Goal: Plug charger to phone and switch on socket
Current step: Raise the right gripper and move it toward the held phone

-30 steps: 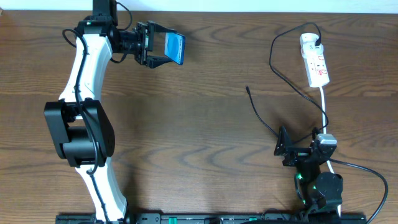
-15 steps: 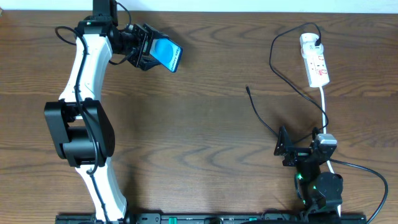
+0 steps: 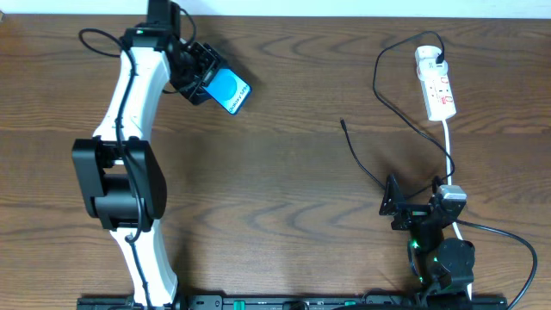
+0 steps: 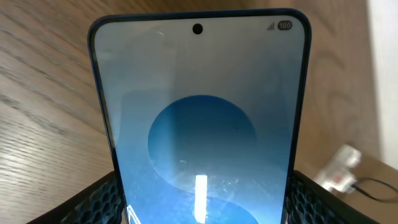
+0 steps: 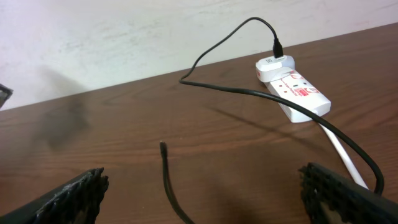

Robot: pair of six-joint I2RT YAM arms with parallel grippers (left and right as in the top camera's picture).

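Brown wood grain covers the table [image 3: 284, 172] we work at. We take the socket [image 3: 436, 86], near the table's far right edge, as our mark. Our left arm [image 3: 129, 103] stretches well to the left of it, reaching about as far back as the socket lies. Our right arm [image 3: 439, 250] sits on the socket's near side, by the near end of the thick white cord [image 3: 449, 142] that runs from it. The charger [image 3: 379, 95] has its plug [image 3: 439, 58] seated at the socket's far end. Its thin cable loops out to the socket's left, then curves nearer toward the right arm. The phone [image 3: 228, 90] is well to the left of the socket, clamped on its long sides by the left jaws, its blue screen up and turned at a slant. In the left wrist view it fills the space between the pads [image 4: 93, 202]. The right jaws stand spread wide with nothing between them. The connector tip [image 3: 343, 123] lies on bare wood, left of the socket and nearer, apart from the phone.
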